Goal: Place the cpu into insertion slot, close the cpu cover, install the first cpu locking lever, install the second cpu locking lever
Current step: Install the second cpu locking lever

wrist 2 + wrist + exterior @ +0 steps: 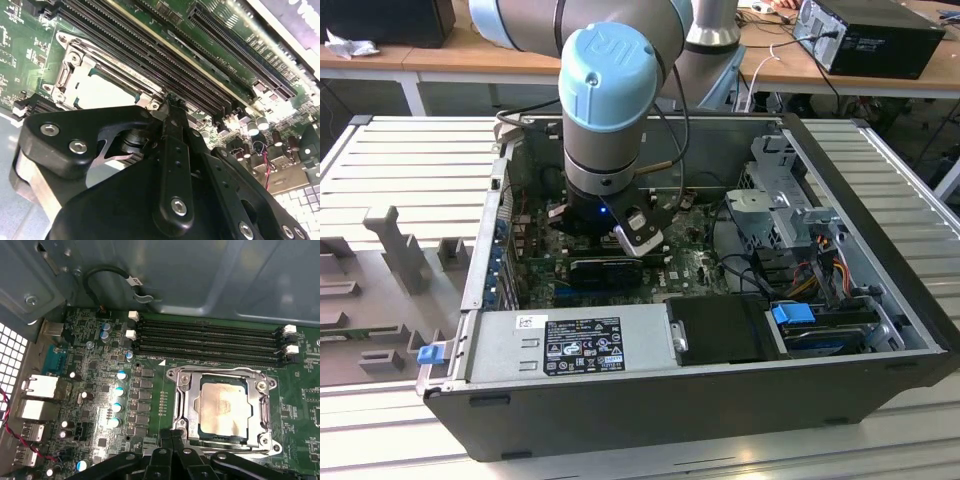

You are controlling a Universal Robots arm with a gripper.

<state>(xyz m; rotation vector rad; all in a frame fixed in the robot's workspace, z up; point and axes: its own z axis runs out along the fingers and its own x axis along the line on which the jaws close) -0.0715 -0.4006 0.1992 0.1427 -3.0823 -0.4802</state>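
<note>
In the first wrist view the cpu (223,408), a pale metallic square, lies flat in the insertion slot (223,434) on the green board. The silvery cpu cover (186,405) lies down around it, framing the chip. My gripper (173,436) hangs just off the socket's near edge with its black fingers pressed together and nothing between them. The second wrist view has the fingertips (172,103) beside the socket corner, with the cpu (102,90) and cover (70,70) partly behind the gripper body. In the exterior view the arm's wrist (605,170) reaches down into the open computer case.
Long black memory slots (205,340) run just past the socket. Capacitors (119,390) and rear ports (40,390) stand to one side. The case holds a power supply (570,342), a drive cage (782,205) and cables (820,255). Grey case walls (200,275) rise close around.
</note>
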